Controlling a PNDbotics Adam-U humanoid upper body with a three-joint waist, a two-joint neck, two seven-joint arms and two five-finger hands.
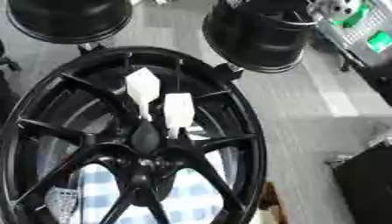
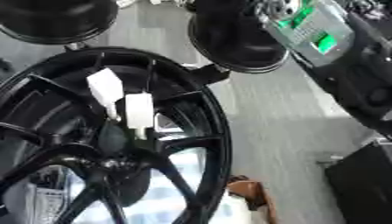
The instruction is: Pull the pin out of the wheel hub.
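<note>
Left eye view: two white pins (image 1: 179, 111) stand in the black wheel hub (image 1: 145, 166); right hand partly visible at the top right.

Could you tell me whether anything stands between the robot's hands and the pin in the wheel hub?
Only part of the right hand is in view, so no path can be judged. Two white tags hang in front of the spokes just above the hub of the black wheel; I cannot make out the pin.
</note>
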